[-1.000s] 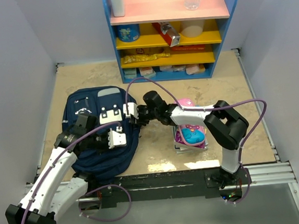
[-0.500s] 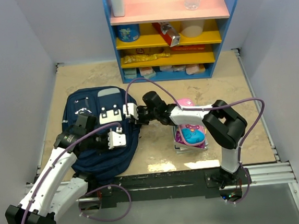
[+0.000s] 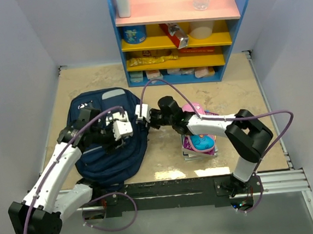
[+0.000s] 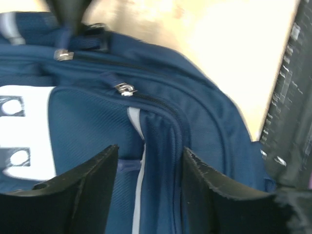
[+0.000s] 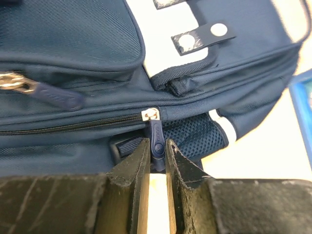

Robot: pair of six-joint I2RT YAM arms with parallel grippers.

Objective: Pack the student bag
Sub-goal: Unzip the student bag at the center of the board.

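Packing has barely begun, I judge: my right claw pinches the zipped-shut student bag's zipper pull, while my left claw gapes wide and empty over its fabric.

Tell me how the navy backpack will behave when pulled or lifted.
Likely floppy: the student bag lies slumped with creased fabric, so it should sag rather than lift whole. Tugging the zipper pull in the right gripper may drag the soft bag along unless pinned.

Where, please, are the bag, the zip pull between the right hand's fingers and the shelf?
bag (image 3: 113, 159): top external view, navy front panel.
zip pull (image 5: 157, 139): right wrist view, blue tab below slider.
shelf (image 3: 163, 8): top external view, pink top board.
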